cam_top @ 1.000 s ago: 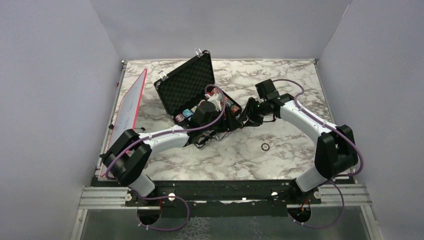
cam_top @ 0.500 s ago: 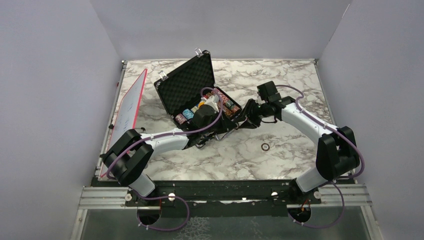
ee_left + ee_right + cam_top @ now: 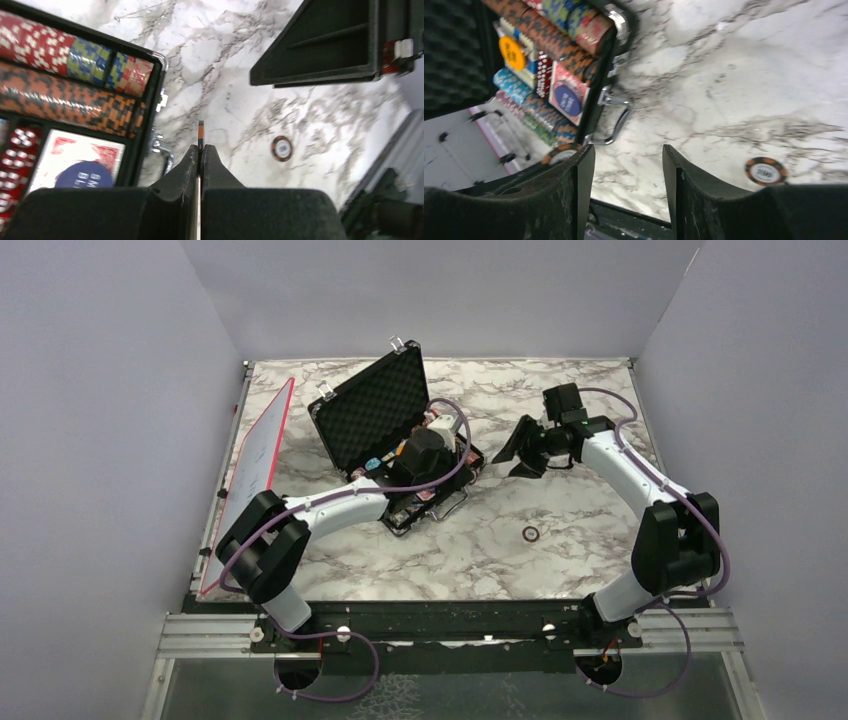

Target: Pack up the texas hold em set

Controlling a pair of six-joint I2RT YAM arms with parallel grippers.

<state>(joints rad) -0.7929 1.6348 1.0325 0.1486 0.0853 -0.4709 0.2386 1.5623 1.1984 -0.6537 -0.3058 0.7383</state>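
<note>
A marbled tabletop (image 3: pixel 450 555) is enclosed by lilac walls (image 3: pixel 450 290); an orange chip (image 3: pixel 200 129) is pinched by the left gripper (image 3: pixel 200 149), while the right gripper (image 3: pixel 629 150) is spread, empty.

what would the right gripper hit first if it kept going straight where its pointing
Probably the bare marble table framed between the right gripper's open fingers, close beside the briefcase's metal handle. The handle sits at the left of that gap, so it might be clipped first; depth is unclear.

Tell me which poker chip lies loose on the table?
The lone chip flat on the marble, apart from the case. The other chips stand packed inside it, bar the pinched chip in the left arm's jaws.
</note>
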